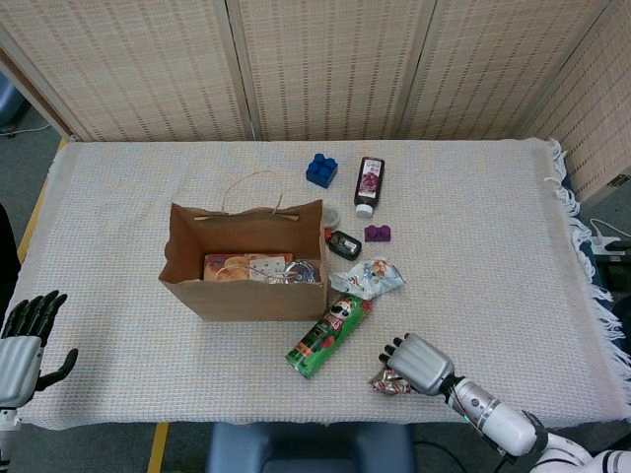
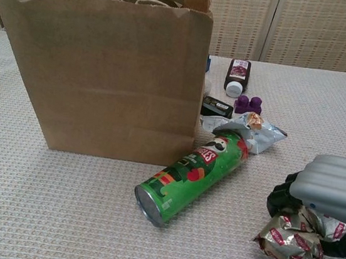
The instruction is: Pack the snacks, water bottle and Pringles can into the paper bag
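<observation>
Snack packet inside right hand

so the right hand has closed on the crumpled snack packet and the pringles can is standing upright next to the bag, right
Not quite. The Pringles can lies on its side by the paper bag, as the chest view shows. The right hand does grip the crumpled snack packet.

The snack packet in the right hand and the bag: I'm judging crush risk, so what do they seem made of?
Snack packet: apparently thin metallised foil film, shiny gold with red marks; it shows sharp crumpled folds where the right hand grips it.
Paper bag: looks like matte brown kraft paper, with soft creases, a folded top edge and a thin cord handle; it stands upright unaided.
</observation>
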You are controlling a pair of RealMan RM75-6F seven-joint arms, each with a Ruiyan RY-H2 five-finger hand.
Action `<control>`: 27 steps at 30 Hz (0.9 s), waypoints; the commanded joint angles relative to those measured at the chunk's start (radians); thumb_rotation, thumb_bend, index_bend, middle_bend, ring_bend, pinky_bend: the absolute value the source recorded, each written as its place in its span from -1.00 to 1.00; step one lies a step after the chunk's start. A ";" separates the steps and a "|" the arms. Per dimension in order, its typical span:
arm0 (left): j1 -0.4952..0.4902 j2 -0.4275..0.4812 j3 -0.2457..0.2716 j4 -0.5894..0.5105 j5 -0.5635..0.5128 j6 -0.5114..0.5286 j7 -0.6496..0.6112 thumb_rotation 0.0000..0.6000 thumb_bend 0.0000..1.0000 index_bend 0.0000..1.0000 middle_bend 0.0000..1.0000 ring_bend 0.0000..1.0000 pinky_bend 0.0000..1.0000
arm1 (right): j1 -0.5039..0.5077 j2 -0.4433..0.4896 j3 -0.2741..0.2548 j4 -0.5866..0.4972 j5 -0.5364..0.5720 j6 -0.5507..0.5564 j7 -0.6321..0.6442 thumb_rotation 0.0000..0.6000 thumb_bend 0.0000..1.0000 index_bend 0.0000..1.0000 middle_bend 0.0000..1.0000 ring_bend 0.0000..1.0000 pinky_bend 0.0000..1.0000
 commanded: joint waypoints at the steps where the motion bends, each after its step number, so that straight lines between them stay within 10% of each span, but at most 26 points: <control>1: 0.000 0.000 0.000 0.000 0.000 0.000 0.000 1.00 -0.26 -1.00 -1.00 -1.00 -1.00 | -0.021 0.045 0.008 -0.023 -0.032 0.068 0.063 1.00 -0.03 0.21 0.14 0.24 0.56; 12: 0.000 0.000 0.000 -0.001 0.001 0.001 0.005 1.00 -0.26 -1.00 -1.00 -1.00 -1.00 | -0.093 0.140 0.213 -0.078 0.009 0.414 0.227 1.00 -0.03 0.20 0.14 0.24 0.54; 27: -0.002 0.000 -0.001 -0.005 -0.002 -0.002 0.007 1.00 -0.26 -1.00 -1.00 -1.00 -1.00 | 0.118 -0.157 0.580 -0.190 0.283 0.570 -0.037 1.00 -0.03 0.20 0.14 0.23 0.51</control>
